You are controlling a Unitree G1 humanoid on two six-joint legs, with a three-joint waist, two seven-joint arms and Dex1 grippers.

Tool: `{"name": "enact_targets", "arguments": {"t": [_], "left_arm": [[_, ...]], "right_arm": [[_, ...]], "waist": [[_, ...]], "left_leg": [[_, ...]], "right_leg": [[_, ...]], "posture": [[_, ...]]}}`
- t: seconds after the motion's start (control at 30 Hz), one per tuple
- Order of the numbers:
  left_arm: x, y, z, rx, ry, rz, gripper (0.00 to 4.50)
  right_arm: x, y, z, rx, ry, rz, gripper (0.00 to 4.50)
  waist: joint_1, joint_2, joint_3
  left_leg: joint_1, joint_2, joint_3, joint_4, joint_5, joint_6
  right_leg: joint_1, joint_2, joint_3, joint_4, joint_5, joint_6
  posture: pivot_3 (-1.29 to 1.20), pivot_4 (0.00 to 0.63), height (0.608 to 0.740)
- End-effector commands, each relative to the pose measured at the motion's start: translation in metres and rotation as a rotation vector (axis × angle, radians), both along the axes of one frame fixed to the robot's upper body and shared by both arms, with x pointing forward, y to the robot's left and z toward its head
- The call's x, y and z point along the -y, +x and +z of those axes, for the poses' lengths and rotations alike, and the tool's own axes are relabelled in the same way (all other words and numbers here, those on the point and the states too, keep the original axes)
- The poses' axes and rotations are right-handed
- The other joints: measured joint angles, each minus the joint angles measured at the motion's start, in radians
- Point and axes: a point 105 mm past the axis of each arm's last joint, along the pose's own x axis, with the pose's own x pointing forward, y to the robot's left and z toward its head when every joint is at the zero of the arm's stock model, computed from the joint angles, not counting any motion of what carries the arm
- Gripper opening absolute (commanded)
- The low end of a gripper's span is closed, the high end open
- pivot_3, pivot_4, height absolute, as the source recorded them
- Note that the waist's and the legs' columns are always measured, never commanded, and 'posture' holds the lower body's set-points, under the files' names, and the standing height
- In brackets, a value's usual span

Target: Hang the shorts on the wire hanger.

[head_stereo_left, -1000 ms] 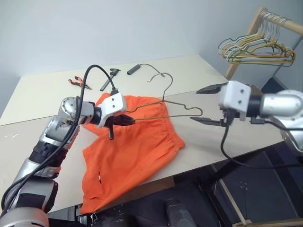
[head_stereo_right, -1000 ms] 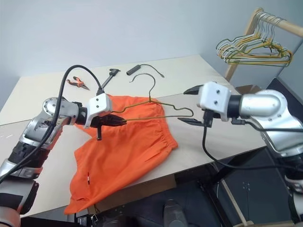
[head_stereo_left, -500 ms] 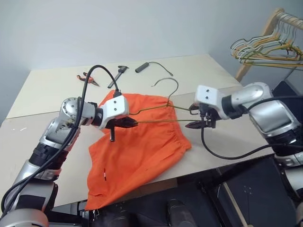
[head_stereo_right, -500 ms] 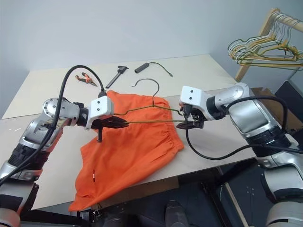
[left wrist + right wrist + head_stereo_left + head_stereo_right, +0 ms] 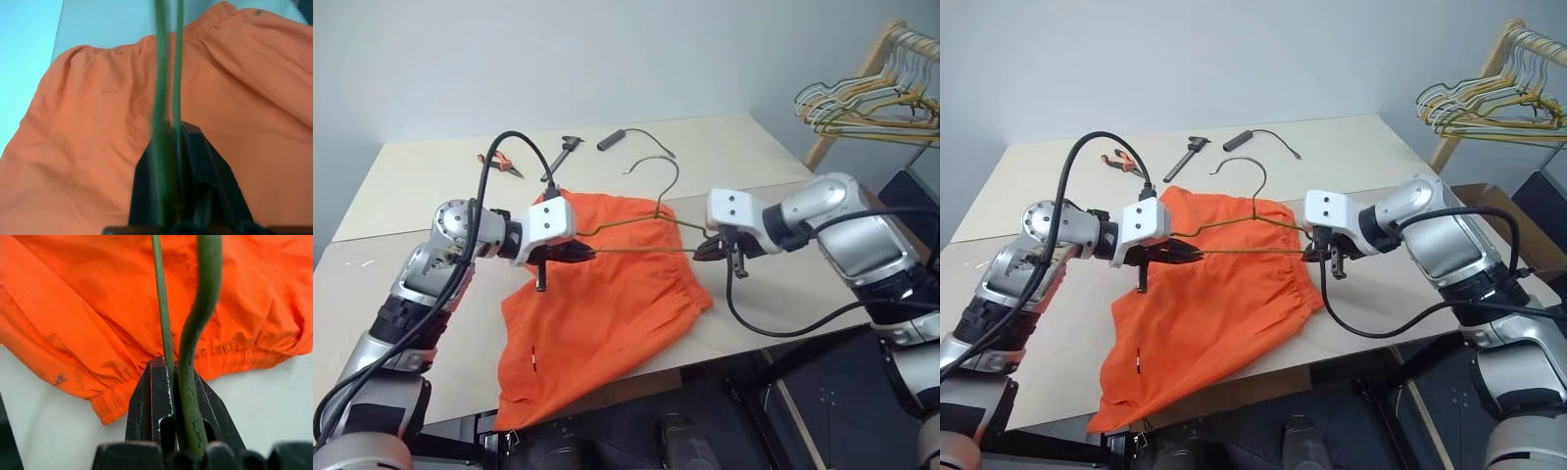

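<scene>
Pale table [image 5: 431, 186] carries the shorts [image 5: 607, 304], spread from the middle toward the front edge and spilling over it. Just above them my left gripper [image 5: 576, 253] pinches one end of the hanger [image 5: 636, 227]. My right gripper [image 5: 717, 251], wide open a second ago, has dropped and closed on the other end. With both ends held, I judge the hanger ready to pass to my right gripper.

A pale beige table [image 5: 724, 137] stands before a plain grey wall [image 5: 607, 59]; a wooden rack [image 5: 862, 83] stands beyond its right edge.
</scene>
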Motion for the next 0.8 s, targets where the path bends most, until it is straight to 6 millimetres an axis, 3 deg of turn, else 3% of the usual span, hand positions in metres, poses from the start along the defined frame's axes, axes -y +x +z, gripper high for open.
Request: {"name": "enact_targets", "arguments": {"t": [0.03, 0.2, 0.33, 0.5, 0.63, 0.8], "left_arm": [[-0.001, 0.0, 0.022, 0.058, -0.079, -0.07, 1.44], [-0.024, 0.018, 0.033, 0.076, -0.177, 0.028, 3.12], [-0.033, 0.016, 0.039, 0.055, -0.264, 0.055, 4.48], [-0.02, 0.001, 0.048, 0.074, -0.447, 0.054, 4.48], [-0.016, -0.023, 0.045, 0.045, -0.451, -0.026, 4.48], [-0.015, -0.034, 0.042, 0.025, -0.435, -0.034, 4.48]], "right_arm": [[0.014, -0.007, 0.019, 0.026, 0.068, -0.055, 0.0], [0.049, -0.03, 0.007, -0.083, 0.139, -0.22, 0.0], [0.082, -0.045, -0.011, -0.18, 0.181, -0.418, 0.0], [0.107, -0.066, -0.03, -0.378, 0.28, -0.7, 0.0], [0.119, -0.08, -0.047, -0.543, 0.335, -0.85, 0.0], [0.121, -0.087, -0.067, -0.671, 0.343, -0.936, 0.0]], "waist": [[0.004, 0.0, 0.0], [0.022, 0.0, 0.0], [0.025, 0.0, 0.0], [0.026, 0.0, 0.0], [0.026, 0.0, 0.0], [0.031, 0.001, 0.001]], "left_leg": [[0.0, 0.0, 0.0, 0.0, 0.0, 0.0], [0.0, 0.0, 0.0, 0.0, -0.001, 0.001], [0.0, 0.0, 0.0, 0.001, -0.002, 0.003], [0.002, 0.0, 0.0, 0.0, -0.004, 0.006], [0.002, 0.0, 0.0, 0.0, -0.005, 0.008], [0.005, 0.0, -0.001, 0.0, -0.005, 0.009]], "right_leg": [[0.0, 0.0, 0.0, 0.0, 0.0, 0.0], [0.0, 0.0, 0.0, 0.0, 0.0, 0.0], [0.001, 0.0, 0.0, -0.001, 0.0, 0.0], [0.002, -0.002, 0.0, -0.001, 0.0, 0.0], [0.002, -0.001, 0.001, -0.001, 0.001, -0.001], [0.005, -0.001, 0.0, -0.002, 0.001, -0.001]], "posture": [[-0.18, 0.044, 0.74], [-0.19, 0.054, 0.74], [-0.19, 0.064, 0.74], [-0.18, 0.08, 0.74], [-0.17, 0.094, 0.74], [-0.15, 0.098, 0.74]]}}
